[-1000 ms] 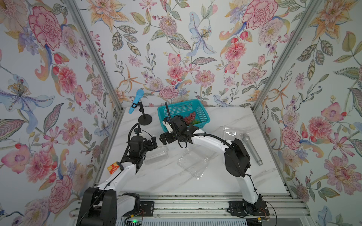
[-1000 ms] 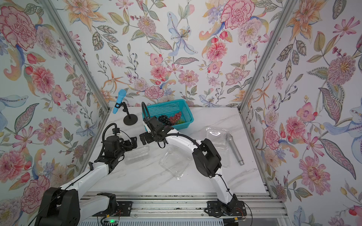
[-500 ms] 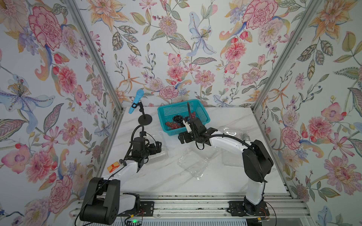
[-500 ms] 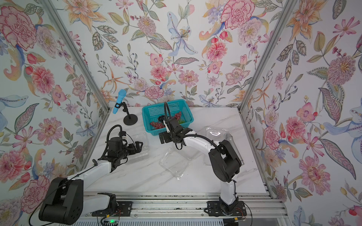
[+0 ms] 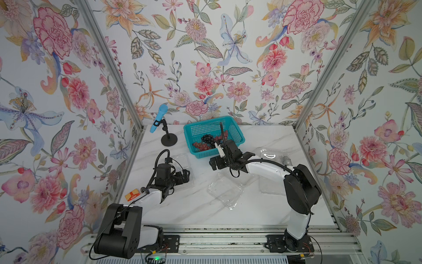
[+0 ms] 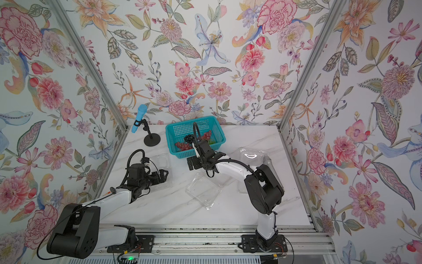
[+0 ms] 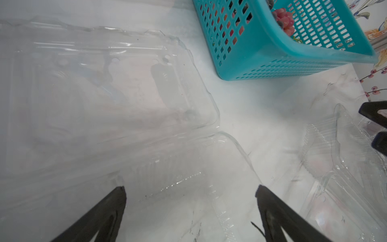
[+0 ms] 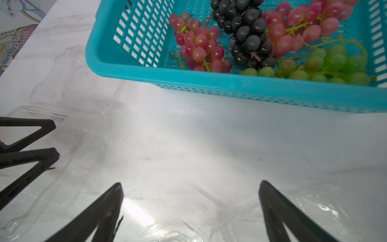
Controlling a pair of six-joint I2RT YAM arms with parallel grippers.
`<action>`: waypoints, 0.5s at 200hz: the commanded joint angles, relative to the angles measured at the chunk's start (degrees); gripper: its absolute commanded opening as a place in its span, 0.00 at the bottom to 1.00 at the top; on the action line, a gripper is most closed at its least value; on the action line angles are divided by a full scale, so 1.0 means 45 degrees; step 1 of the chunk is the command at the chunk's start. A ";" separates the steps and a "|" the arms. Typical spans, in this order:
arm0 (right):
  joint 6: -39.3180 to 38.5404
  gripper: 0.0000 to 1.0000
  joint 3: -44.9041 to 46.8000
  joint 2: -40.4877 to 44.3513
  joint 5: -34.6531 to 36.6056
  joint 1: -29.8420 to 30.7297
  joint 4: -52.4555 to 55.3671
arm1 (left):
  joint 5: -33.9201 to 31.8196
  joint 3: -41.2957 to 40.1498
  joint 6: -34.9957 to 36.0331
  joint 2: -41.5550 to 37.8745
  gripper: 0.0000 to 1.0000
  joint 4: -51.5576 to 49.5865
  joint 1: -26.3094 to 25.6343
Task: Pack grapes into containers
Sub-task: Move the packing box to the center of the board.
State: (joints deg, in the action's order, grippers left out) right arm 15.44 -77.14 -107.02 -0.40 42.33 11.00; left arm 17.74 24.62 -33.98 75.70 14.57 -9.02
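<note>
Pick step. Right gripper (image 8: 190, 184) wide, empty, just short of basket (image 8: 209, 80); next, clear its rim and close on grapes (image 8: 249, 39). Left gripper (image 7: 189, 187) wide over container (image 7: 125, 88).

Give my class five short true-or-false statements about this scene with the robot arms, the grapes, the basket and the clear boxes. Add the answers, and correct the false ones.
1. All the grapes lie in the teal basket. True.
2. The right pincer grips a bunch of grapes. False: it is open and empty.
3. The left pincer is open, over a clear box. True.
4. Every clear box is full of grapes. False: none in view holds any.
5. A blue microphone stands beside the basket. True.
</note>
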 commanded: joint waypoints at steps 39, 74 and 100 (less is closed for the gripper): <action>0.0120 1.00 0.0191 0.0489 0.0150 -0.0080 -0.0274 | -0.1936 -0.0008 -0.0479 0.0385 1.00 0.1440 -0.0037; 0.0068 1.00 0.0317 0.0627 0.0200 -0.0113 -0.0259 | -0.2946 0.0762 -0.0516 0.1177 1.00 0.2006 0.0252; 0.0103 1.00 0.0424 0.0730 0.0170 -0.0366 -0.0270 | -0.3414 0.1290 -0.0545 0.1910 1.00 0.2318 0.0512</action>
State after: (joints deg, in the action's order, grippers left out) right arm 15.44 -76.14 -105.91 -0.38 41.89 10.74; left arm 6.90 27.79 -35.42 81.93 21.96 -7.99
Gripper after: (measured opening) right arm 0.995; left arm 0.997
